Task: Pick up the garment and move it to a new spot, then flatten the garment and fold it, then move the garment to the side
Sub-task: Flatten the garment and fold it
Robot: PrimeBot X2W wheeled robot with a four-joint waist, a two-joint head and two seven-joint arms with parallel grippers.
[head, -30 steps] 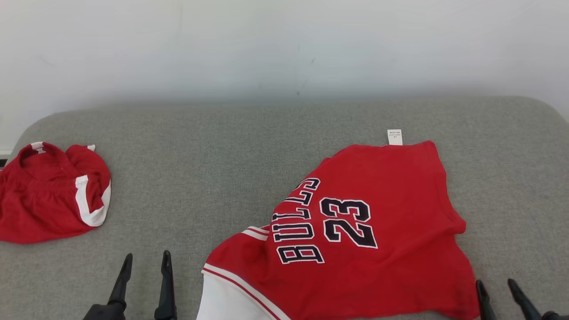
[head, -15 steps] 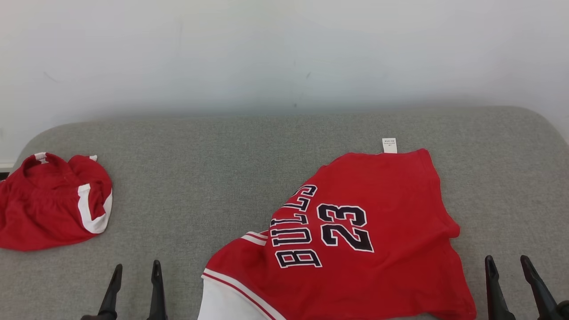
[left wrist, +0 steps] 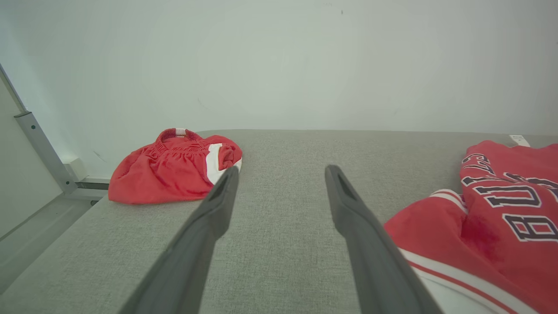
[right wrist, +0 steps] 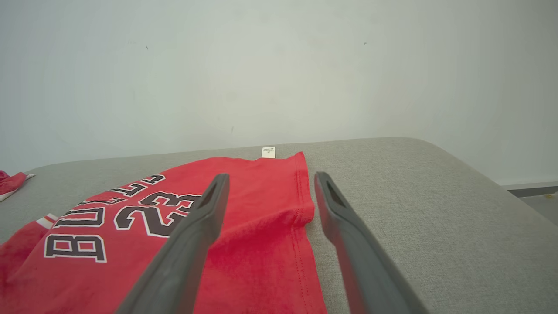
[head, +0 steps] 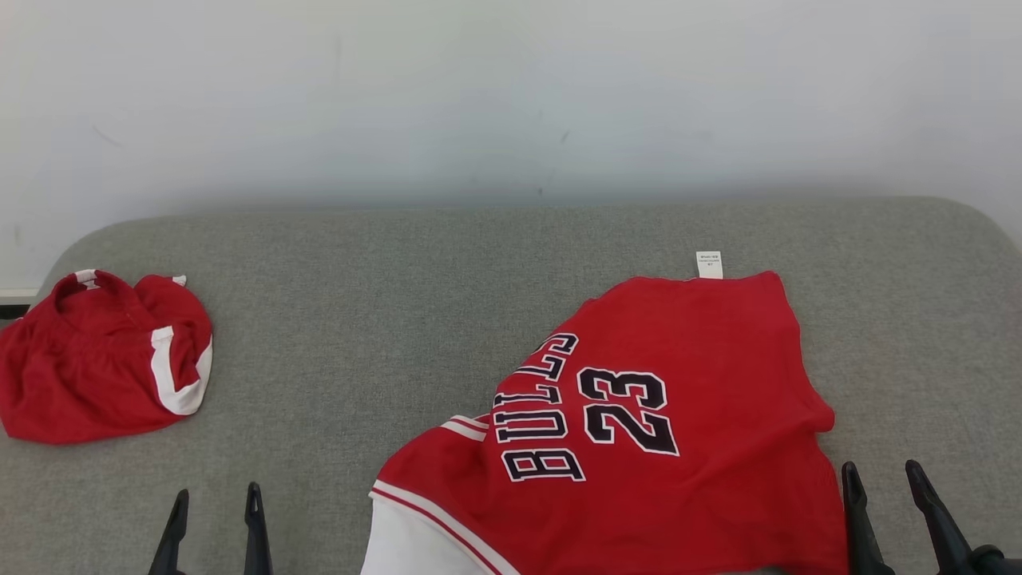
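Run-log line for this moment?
Bulls jersey: spread, unfolded | left gripper: open, empty | right gripper: open, empty, at jersey's right edge | red shorts: far left

You are looking at a red jersey (head: 687,399) at the lower right of the head view, its soft matt cloth wrinkling, with a stitched hem and a white label (head: 709,264) of thin cloth or paper at its upper edge. The grey cushion (head: 399,319) beneath is showing a coarse woven, matt fabric. At the left edge, the red shorts (head: 88,367) are lying in similar matt cloth. The wall (head: 479,96) above is appearing smooth and matt, faintly scuffed. The left gripper (head: 218,493) and right gripper (head: 881,467) are showing matt dark fingers, seemingly plastic
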